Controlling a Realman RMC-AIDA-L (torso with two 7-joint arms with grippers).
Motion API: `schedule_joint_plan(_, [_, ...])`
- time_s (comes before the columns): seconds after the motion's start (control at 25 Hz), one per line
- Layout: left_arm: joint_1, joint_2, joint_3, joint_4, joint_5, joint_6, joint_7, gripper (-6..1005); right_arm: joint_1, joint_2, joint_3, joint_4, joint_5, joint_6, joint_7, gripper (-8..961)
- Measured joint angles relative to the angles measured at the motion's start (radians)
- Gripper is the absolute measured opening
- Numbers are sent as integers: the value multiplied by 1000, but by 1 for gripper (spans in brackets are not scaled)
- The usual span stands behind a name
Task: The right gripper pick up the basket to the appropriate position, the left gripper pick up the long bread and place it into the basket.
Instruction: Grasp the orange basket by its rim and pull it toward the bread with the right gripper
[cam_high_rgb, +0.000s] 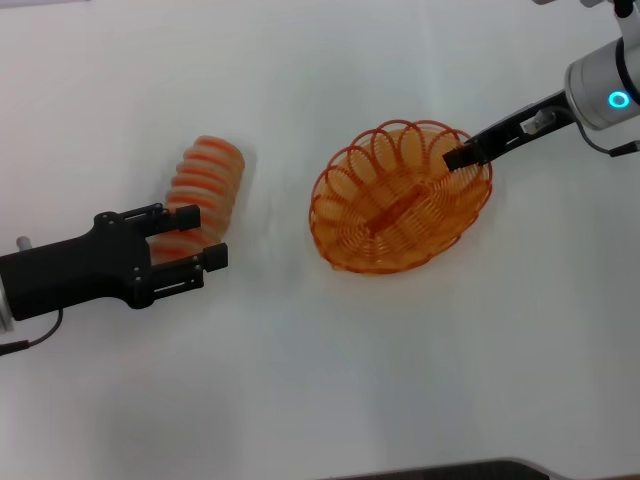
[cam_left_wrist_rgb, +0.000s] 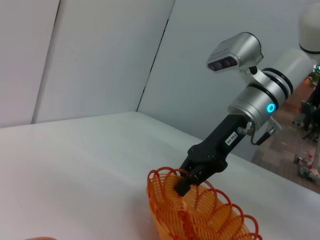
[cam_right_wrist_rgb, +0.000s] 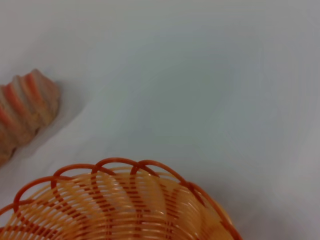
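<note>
The long bread (cam_high_rgb: 205, 175), a tan loaf with orange ridges, lies on the white table (cam_high_rgb: 300, 380) at left centre. My left gripper (cam_high_rgb: 208, 236) is open, with its two fingers above the bread's near end. The orange wire basket (cam_high_rgb: 395, 215) stands right of centre. My right gripper (cam_high_rgb: 462, 157) is closing on the basket's far right rim; the left wrist view shows it (cam_left_wrist_rgb: 186, 183) at the looped rim of the basket (cam_left_wrist_rgb: 200, 212). The right wrist view shows the basket rim (cam_right_wrist_rgb: 125, 167) and one end of the bread (cam_right_wrist_rgb: 25, 107).
Bare white table lies between the bread and the basket and across the whole front. A dark edge (cam_high_rgb: 450, 470) runs along the table's near side. Pale wall panels (cam_left_wrist_rgb: 100, 55) stand behind the table in the left wrist view.
</note>
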Motion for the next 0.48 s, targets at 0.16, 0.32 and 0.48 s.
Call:
schedule_joint_plan(0.16, [0,-1,0,0,0,0,0,687,0,-1,4,-2,5,-20,46,147])
schedule_joint_plan(0.32, [0,-3,-4,3,0,-1,2,687,0,-5,30,-8,11,-47,90,137])
schedule_joint_plan(0.48, [0,-5,-6,4,0,-8,2,686,-1,-19,79,-2,53,-82,105,127])
